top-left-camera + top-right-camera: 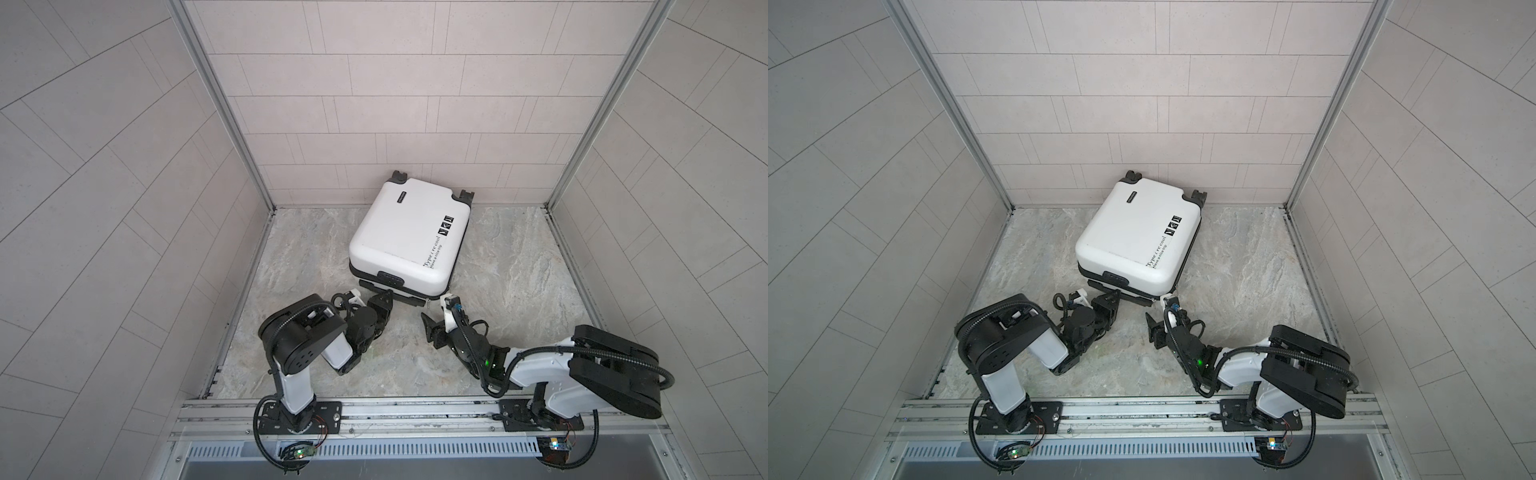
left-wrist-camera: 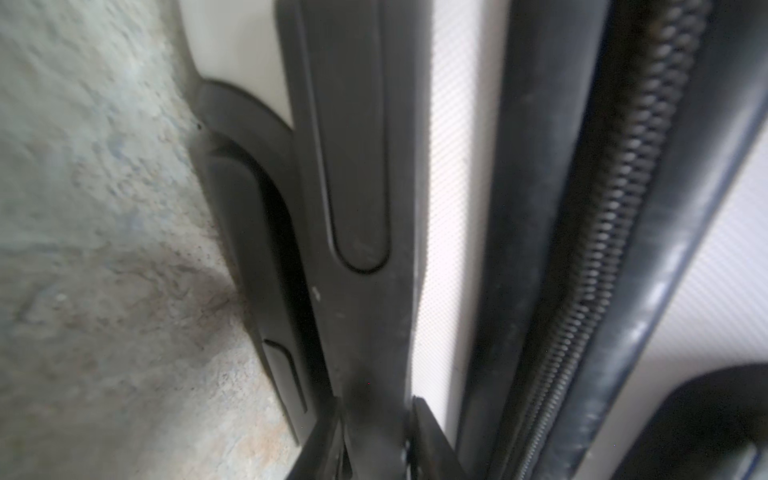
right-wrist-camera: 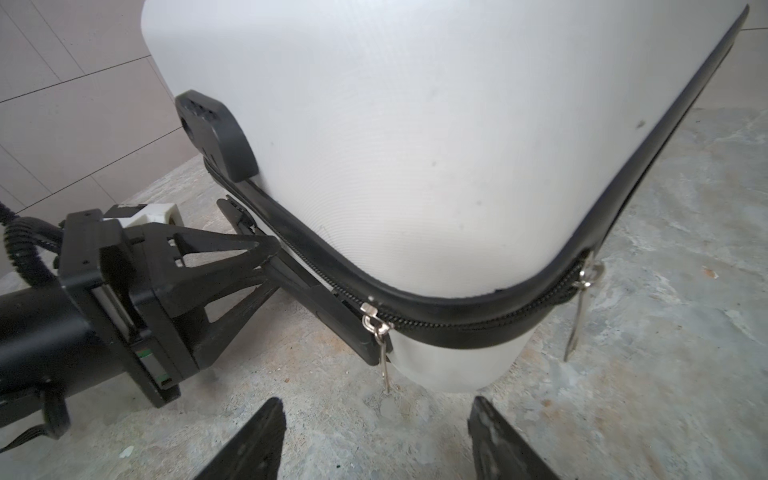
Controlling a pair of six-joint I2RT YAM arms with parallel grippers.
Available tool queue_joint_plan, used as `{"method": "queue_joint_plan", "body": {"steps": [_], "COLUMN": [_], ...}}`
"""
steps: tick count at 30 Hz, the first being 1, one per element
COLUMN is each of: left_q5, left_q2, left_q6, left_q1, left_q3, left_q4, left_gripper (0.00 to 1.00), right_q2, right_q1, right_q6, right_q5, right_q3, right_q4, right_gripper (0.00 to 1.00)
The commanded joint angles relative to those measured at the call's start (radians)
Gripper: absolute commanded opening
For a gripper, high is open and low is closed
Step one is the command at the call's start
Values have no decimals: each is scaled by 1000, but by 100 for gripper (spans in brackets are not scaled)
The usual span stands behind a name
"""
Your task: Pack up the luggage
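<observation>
Luggage (image 1: 407,232): lid down, flat on the marble floor (image 1: 299,249) near the back wall (image 1: 374,124). Left gripper (image 3: 270,253) seems pinched on its handle (image 3: 328,316); right gripper (image 3: 376,419) gapes, empty, by the zipper pulls (image 3: 380,340). A shallow bite could slip, skidding the luggage.

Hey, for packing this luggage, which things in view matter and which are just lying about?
Part of the job:
- white suitcase
- its black handle
- zipper pulls
- left gripper, jaws around the handle
- right gripper, open near the zipper corner

Just there:
- marble-look tabletop
- tiled back wall
- aluminium rail
These are fixtures; I see no loose items.
</observation>
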State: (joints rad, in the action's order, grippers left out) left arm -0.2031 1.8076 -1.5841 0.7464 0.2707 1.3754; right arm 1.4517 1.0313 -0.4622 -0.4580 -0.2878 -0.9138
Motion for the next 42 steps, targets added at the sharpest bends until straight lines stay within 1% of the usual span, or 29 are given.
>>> {"method": "queue_joint_plan", "body": {"steps": [1, 4, 11, 18, 24, 31, 39, 40, 42], "left_q5": [26, 42, 54, 69, 78, 94, 113, 116, 114], "left_q2": [28, 34, 58, 74, 78, 80, 85, 86, 84], "left_q6": [-20, -22, -38, -45, -47, -46, -42, -43, -43], "left_q1": [-1, -2, -7, -12, -12, -12, -12, -12, -12], "left_q3": [6, 12, 8, 11, 12, 14, 12, 12, 10], "left_q4": [-35, -35, -35, -33, -34, -34, -36, -35, -34], "left_gripper": [24, 23, 18, 16, 15, 14, 14, 13, 13], "right_q2": [40, 87, 172, 167, 189, 206, 235, 239, 248], "right_q1": [-17, -37, -45, -46, -53, -81, -126, -128, -128], "right_q6": [-11, -29, -19, 19, 48, 37, -10, -11, -16], "right_q5": [-42, -38, -36, -57, -55, -24, 24, 34, 53], "right_q3": [-8, -8, -24, -25, -51, -65, -63, -66, -68], "right_q4": [-54, -90, -158, -180, -198, -211, -267, -275, -288], "right_gripper": [72, 71, 71, 70, 67, 57, 33, 31, 30]}}
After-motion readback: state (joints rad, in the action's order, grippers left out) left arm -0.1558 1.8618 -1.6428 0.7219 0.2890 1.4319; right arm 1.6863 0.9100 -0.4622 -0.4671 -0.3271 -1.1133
